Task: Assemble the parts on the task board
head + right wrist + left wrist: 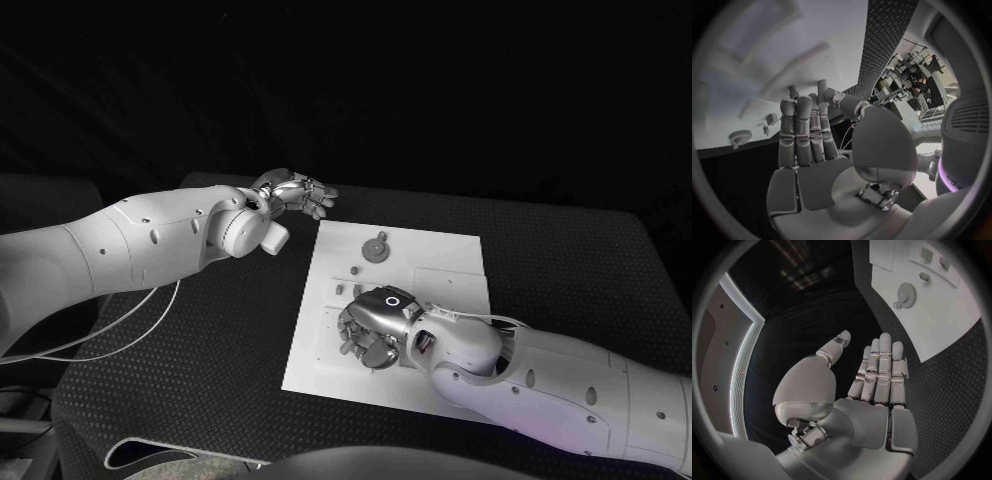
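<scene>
The white task board [433,255] lies in the middle of the black table. A grey gear-like part [376,249] stands near the board's far edge, with small grey pieces [355,270] just in front of it. My right hand [375,325] hovers over the board's near left area, fingers pointing down at it. Its wrist view shows the fingers [807,130] bent and together, thumb closed in towards them, holding a small grey piece, with the gear [739,136] off to the side. My left hand [296,192] hangs off the board's far left corner, fingers [879,370] straight and empty. From that wrist the gear [906,292] and board [954,320] lie beyond it.
A pale cable [123,325] loops over the table below the left arm. The black textured table mat [173,380] surrounds the board on all sides. Shallow recesses and small pieces [924,276] mark the board's surface.
</scene>
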